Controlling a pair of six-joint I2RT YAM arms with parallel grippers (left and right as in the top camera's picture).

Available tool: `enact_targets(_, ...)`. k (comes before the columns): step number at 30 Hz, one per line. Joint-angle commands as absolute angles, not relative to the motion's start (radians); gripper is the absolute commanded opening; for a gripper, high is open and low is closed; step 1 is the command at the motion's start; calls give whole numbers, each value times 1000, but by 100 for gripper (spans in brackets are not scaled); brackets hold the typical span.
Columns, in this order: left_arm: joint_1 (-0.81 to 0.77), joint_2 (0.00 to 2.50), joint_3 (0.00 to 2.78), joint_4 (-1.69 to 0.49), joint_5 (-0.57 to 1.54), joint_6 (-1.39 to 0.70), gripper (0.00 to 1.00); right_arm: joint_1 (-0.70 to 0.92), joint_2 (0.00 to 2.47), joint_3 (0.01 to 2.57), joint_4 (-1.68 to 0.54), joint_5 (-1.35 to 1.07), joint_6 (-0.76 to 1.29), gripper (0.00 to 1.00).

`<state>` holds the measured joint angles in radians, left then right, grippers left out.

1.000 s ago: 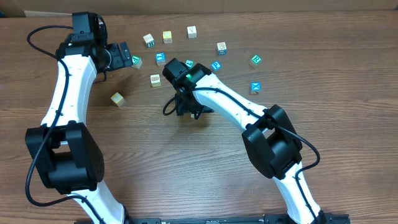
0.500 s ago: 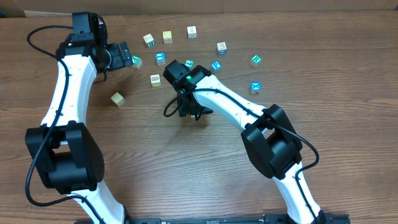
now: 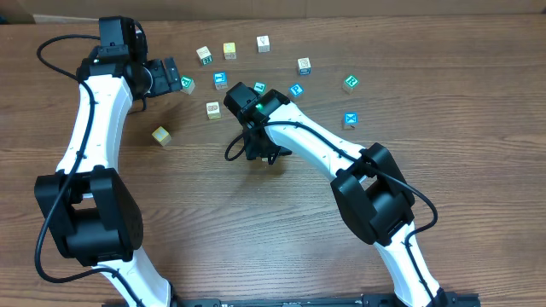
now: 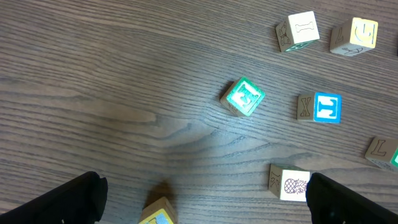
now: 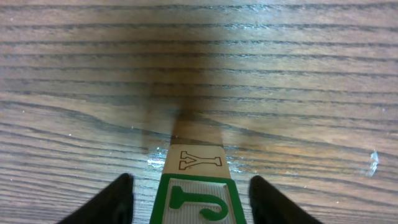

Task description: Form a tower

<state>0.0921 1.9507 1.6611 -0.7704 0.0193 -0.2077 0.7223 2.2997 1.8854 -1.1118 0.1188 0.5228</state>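
A brown wood-grain table (image 3: 256,239) holds two white and black robot arms. Near its middle, a single small wooden picture cube sits on the tabletop below the right wrist camera. Its top face is cream with a green border and a green hook-shaped mark. A side face below shows a brown outlined letter.

The right gripper (image 5: 191,180) points down over the cube, one black finger on each side of it, with thin strips of table showing between. From overhead the gripper hides the cube.

The left gripper (image 4: 202,202) hangs spread wide and empty at the far left, near a loose teal-faced cube (image 4: 243,96) and a blue-faced cube (image 4: 326,107).
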Motion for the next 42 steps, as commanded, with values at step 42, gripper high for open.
enact_targets(42,89,1923,1661,-767,19,-217,100,722,2308,1867,-1114,131,518,32)
